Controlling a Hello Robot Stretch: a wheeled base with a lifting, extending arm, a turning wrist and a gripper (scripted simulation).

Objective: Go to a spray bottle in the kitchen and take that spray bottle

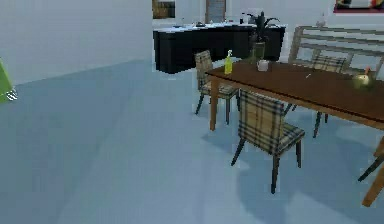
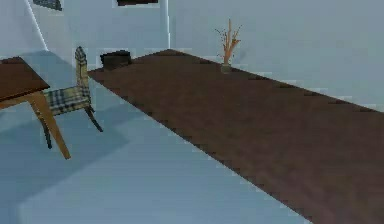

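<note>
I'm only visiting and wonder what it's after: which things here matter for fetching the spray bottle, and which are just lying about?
For the job:
yellow-green bottle, likely the spray bottle
dining table it stands on

Just lying about:
plaid chairs
dark counter
potted plant
vase of dry twigs
dark box

A table corner (image 2: 15,80) and plaid chair (image 2: 72,97) at left — dark rug (image 2: 230,120), dried plant (image 2: 228,42) beyond.
</note>
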